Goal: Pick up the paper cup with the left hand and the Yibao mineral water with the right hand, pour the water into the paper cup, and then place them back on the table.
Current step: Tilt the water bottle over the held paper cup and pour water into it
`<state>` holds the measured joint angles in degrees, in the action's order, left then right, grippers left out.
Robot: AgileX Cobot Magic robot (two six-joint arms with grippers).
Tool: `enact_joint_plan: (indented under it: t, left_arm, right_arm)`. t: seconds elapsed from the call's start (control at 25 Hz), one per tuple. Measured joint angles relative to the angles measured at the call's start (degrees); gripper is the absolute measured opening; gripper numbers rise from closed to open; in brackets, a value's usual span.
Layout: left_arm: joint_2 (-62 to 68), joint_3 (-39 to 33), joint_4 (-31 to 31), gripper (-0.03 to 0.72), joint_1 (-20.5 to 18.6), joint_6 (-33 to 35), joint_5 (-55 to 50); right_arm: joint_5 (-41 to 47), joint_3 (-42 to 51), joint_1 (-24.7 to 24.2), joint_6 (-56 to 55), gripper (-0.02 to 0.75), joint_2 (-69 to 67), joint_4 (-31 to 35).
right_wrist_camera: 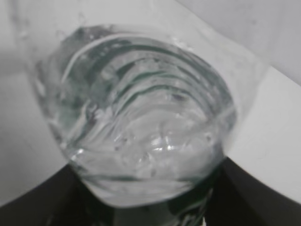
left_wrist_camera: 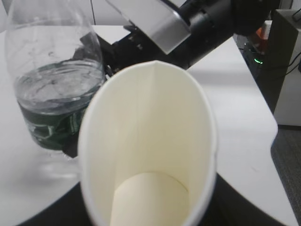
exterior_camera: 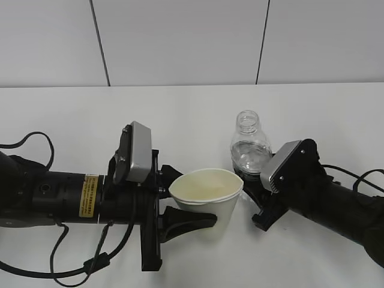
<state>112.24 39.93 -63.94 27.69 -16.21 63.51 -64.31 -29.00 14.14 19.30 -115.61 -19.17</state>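
The cream-white paper cup point(exterior_camera: 208, 201) is clamped between the black fingers of my left gripper point(exterior_camera: 198, 201), and its rim is squeezed into an oval. In the left wrist view the paper cup point(left_wrist_camera: 150, 155) fills the lower middle and its inside looks dry. Just to its right stands the Yibao mineral water point(exterior_camera: 249, 144), upright and capless, with water in its lower part. My right gripper point(exterior_camera: 249, 180) is shut around its green-labelled base. The bottle point(right_wrist_camera: 141, 117) fills the right wrist view, with black fingers point(right_wrist_camera: 42, 202) on either side. Cup and bottle sit close together, and whether they touch the table point(exterior_camera: 180, 108) is unclear.
Black cables point(exterior_camera: 36, 141) trail from the left arm and another cable point(exterior_camera: 354, 177) runs behind the right arm. A grey panelled wall point(exterior_camera: 180, 42) closes the table's far edge. In the left wrist view the table's edge point(left_wrist_camera: 263, 117) drops to equipment point(left_wrist_camera: 287, 66) beyond.
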Motion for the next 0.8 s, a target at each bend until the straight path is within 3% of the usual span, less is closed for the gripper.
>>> enact_joint_plan:
  t: [0.16, 0.44, 0.8]
  left_arm:
    - [0.0, 0.0, 1.6, 0.355, 0.0, 0.0, -3.3]
    - [0.0, 0.0, 10.7, 0.355, 0.0, 0.0, -5.5]
    - [0.0, 0.0, 10.5, 0.402, 0.0, 0.0, -8.6]
  right_arm:
    - [0.0, 0.0, 0.0, 4.5, 0.423, 0.0, 1.6]
    - [0.0, 0.0, 0.0, 10.3, 0.422, 0.0, 2.9]
    - [0.0, 0.0, 0.0, 18.6, 0.421, 0.0, 5.2]
